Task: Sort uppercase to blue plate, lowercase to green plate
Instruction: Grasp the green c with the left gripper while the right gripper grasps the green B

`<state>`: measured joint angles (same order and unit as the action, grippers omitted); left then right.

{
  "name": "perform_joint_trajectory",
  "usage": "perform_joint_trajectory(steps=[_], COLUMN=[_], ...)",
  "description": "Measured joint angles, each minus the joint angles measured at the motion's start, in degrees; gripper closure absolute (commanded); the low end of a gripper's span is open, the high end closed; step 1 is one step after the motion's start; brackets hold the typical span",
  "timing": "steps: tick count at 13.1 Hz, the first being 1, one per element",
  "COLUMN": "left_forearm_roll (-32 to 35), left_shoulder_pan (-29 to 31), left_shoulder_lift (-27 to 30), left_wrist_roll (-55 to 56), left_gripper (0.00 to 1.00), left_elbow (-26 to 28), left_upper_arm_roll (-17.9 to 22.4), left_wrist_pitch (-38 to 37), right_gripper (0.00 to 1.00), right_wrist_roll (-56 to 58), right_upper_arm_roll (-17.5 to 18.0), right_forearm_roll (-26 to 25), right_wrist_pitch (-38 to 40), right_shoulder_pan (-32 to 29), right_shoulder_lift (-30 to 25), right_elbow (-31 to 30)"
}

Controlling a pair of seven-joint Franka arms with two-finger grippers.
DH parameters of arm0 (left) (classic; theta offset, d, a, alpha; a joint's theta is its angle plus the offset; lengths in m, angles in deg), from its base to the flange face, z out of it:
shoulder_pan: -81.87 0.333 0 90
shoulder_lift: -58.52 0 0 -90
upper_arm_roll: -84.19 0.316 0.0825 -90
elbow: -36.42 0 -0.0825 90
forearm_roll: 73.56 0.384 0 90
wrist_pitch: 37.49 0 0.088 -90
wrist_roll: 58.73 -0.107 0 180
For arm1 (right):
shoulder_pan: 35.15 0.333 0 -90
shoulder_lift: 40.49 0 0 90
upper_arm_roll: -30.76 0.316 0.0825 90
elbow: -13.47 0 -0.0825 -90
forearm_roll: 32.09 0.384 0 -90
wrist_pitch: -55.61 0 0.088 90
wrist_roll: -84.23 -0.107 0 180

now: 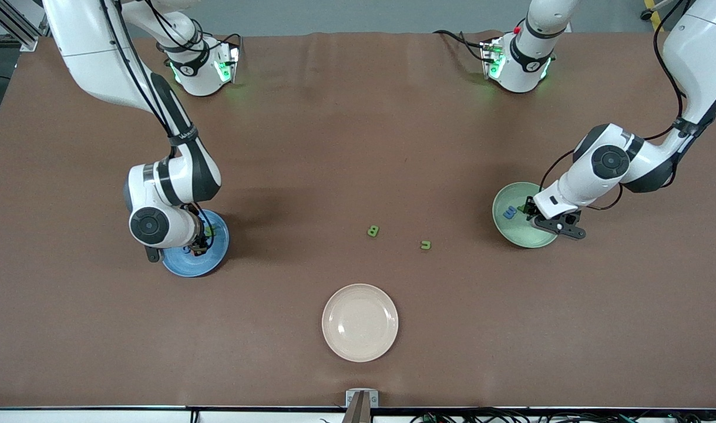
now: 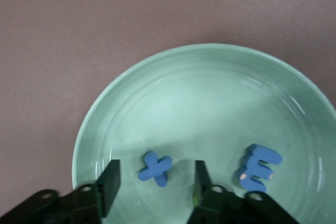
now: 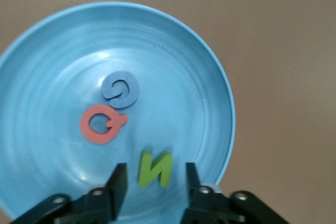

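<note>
Left gripper (image 2: 155, 184): over the pale mint-green round plate (image 2: 210, 77), jaws parted on either side of the small blue x piece (image 2: 155, 168), which lies flat in the plate; gripping nothing.
Green plate contents: the x, a blue m piece (image 2: 259, 167) and a green piece; three lowercase in, by my count.
Right gripper (image 3: 153, 184): over the mid-blue round plate (image 3: 47, 61), jaws apart around a green N piece (image 3: 154, 168) lying in the plate; not clamped.
Blue plate contents: N, a blue G piece (image 3: 121, 89), a red-pink Q piece (image 3: 102, 124); three capitals in.
Left on the desk: a green B piece (image 1: 373, 231) and a green n/u piece (image 1: 426, 245), lying near each other between the two plates.
Cream plate (image 1: 360, 322): nearest the front camera, holds nothing.
Partly hidden: the green piece in the green plate.
</note>
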<state>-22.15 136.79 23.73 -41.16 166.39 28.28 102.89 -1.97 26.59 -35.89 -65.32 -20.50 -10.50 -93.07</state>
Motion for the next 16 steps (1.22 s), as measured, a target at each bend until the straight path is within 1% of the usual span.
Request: perform_joint_trajectory(steps=[3, 4, 5, 6, 7, 9, 11, 13, 14, 16], left_forearm_roll=[-0.8, -1.9, -2.9, -3.8, -4.7, -5.6, -5.9, -6.0, -6.0, -6.0], left_shoulder_pan=[0.0, -0.1, -0.7, -2.0, -4.1, -9.5, -16.6, -25.2, -29.6, -37.4], left_shoulder_lift=[0.1, 0.1, 0.1, 0.1, 0.1, 0.0, -0.5, -2.0, -3.1, -5.4], left_wrist_roll=[2.8, 4.8, 7.2, 9.8, 12.8, 19.9, 27.3, 33.5, 36.0, 38.9], left_gripper=[0.01, 0.01, 0.01, 0.01, 0.01, 0.01, 0.01, 0.01, 0.01, 0.01], left_elbow=[-1.9, -2.7, -3.5, -4.4, -5.4, -7.8, -11.0, -15.2, -17.3, -21.4], left_upper_arm_roll=[-4.9, -6.7, -8.0, -8.6, -8.7, -8.4, -6.3, -1.5, 1.3, 6.6], left_wrist_pitch=[-4.9, -5.8, -6.4, -6.9, -7.4, -8.7, -9.5, -9.7, -9.8, -9.8], right_gripper=[0.00, 0.00, 0.00, 0.00, 0.00, 0.00, 0.00, 0.00, 0.00, 0.00], right_wrist_roll=[-0.2, -0.8, -1.6, -3.4, -6.7, -15.9, -21.7, -21.6, -19.2, -10.7], right_upper_arm_roll=[1.2, 2.4, 3.3, 3.8, 4.0, 4.2, 4.2, 4.2, 4.3, 4.3], right_forearm_roll=[0.9, 3.3, 6.7, 9.3, 10.6, 10.9, 10.9, 10.9, 10.8, 10.4], right_wrist_pitch=[2.8, 2.6, 1.3, -1.1, -3.6, -6.0, -6.8, -7.9, -8.6, -10.5], right_shoulder_pan=[0.2, 0.5, 1.4, 3.3, 5.7, 10.6, 14.4, 17.2, 18.5, 21.9], right_shoulder_lift=[-2.9, -3.4, -3.6, -3.6, -3.4, -2.1, 0.6, 3.8, 5.1, 6.7], right_elbow=[2.0, 3.0, 3.8, 4.2, 4.3, 5.4, 7.6, 10.6, 12.1, 13.7])
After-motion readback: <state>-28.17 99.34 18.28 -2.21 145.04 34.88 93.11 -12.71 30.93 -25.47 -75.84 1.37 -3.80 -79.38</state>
